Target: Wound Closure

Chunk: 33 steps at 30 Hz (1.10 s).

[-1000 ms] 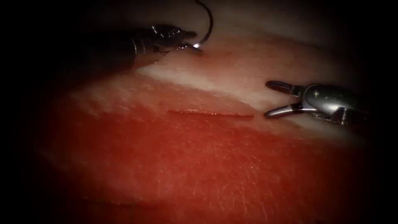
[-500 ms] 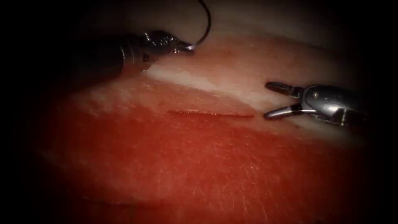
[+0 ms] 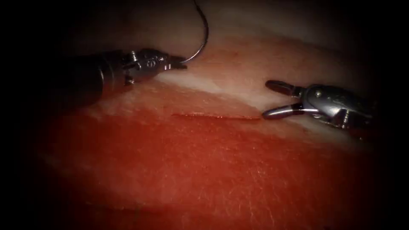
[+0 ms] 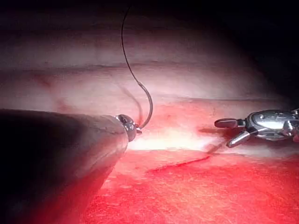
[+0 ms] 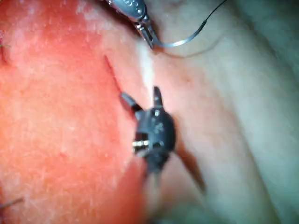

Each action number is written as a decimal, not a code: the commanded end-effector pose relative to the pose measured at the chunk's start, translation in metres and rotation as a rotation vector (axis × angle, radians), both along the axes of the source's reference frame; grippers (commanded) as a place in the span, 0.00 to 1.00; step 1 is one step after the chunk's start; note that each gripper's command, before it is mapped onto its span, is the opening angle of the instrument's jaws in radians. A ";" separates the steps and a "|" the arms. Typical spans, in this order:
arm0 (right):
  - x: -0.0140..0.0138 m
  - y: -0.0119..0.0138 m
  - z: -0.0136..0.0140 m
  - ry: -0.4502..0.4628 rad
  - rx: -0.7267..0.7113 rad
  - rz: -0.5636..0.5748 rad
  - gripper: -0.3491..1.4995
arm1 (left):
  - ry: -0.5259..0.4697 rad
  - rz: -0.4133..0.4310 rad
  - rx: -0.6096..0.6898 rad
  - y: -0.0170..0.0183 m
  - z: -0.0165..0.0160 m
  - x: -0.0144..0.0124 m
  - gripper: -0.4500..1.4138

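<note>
Over the last second the left tool (image 3: 177, 64), jaws clamped on one end of the needle (image 3: 201, 40), has moved left with it and closer to the cut (image 3: 216, 116), clear of the tissue (image 3: 204, 170), while the empty right tool (image 3: 275, 99) stays spread at the cut's right end, so no stitch is placed yet.

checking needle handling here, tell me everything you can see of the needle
The needle is a thin, dark, curved piece of wire that looks like metal. The left tool holds it at one end, jaws shut on it, and the curve sweeps up and away from the jaws. It hangs free above the pale tissue, not in it, beyond the cut. Thread runs on from its upper end. The right tool, jaws open, holds nothing and stays clear of it.
</note>
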<state>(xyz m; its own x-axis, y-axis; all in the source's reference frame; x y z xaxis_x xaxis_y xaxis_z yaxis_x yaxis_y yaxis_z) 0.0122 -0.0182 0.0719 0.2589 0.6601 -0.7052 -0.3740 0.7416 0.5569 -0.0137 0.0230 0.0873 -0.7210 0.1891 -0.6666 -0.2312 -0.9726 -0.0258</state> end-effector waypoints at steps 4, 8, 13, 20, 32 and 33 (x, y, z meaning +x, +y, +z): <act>0.0014 0.0005 0.0012 0.014 0.056 0.031 0.86 | 0.023 0.058 -0.088 -0.0012 -0.0001 -0.0008 0.00; 0.0015 0.0014 0.0018 0.047 0.104 0.038 0.86 | 0.037 0.093 -0.158 -0.0028 -0.0005 -0.0011 0.00; 0.0018 0.0028 0.0023 0.094 0.156 0.035 0.84 | 0.037 0.109 -0.233 -0.0038 -0.0010 -0.0010 0.00; 0.0038 0.0037 0.0025 0.159 0.220 0.027 0.77 | 0.051 0.115 -0.343 -0.0056 -0.0038 -0.0016 0.00; 0.0049 0.0049 0.0021 0.178 0.220 0.062 0.81 | 0.067 0.099 -0.464 -0.0066 -0.0052 -0.0022 0.00; 0.0053 0.0048 0.0019 0.179 0.220 0.063 0.82 | 0.072 0.100 -0.470 -0.0068 -0.0051 -0.0023 0.00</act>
<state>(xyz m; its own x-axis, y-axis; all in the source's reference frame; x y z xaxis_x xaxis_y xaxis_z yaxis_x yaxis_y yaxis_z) 0.0167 -0.0135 0.0732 0.0972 0.8138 -0.5730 -0.2940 0.5735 0.7646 -0.0155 0.0158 0.0816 -0.7724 -0.1980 -0.6035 -0.1164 -0.8900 0.4409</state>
